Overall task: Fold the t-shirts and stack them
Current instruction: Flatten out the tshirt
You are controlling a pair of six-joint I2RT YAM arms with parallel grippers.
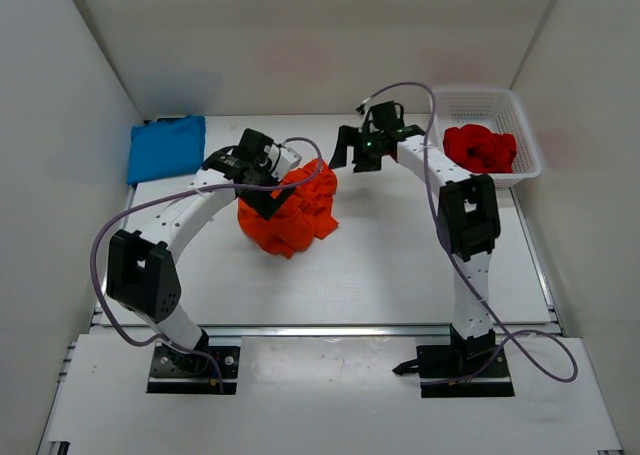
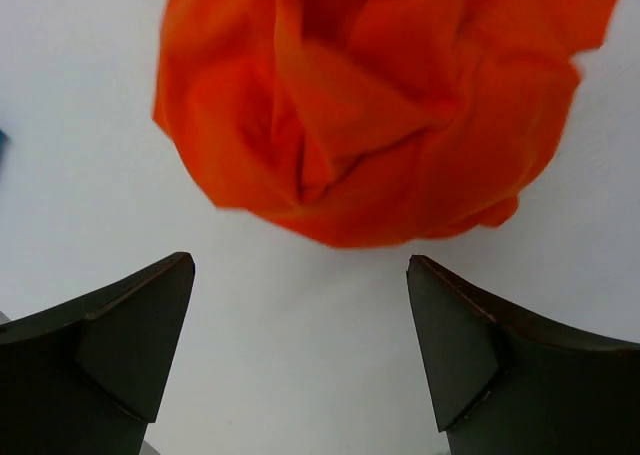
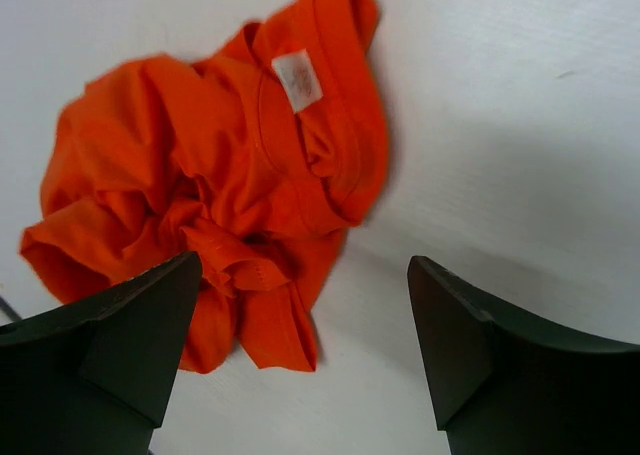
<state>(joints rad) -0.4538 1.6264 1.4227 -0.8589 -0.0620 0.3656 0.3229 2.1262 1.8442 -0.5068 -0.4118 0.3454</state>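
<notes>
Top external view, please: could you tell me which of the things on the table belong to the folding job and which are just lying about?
Part of the job:
- blue t-shirt, folded flat, far left
- orange t-shirt, crumpled mid-table
- red t-shirt, bunched in the basket

Just lying about:
- white basket, far right

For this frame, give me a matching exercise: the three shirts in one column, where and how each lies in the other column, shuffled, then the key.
Column one
1. blue shirt
2. orange shirt
3. red shirt

Column two
A. crumpled inside the basket
B. bunched in a heap in the middle of the table
C. folded flat at the far left corner

Pairs: 1-C, 2-B, 3-A
</notes>
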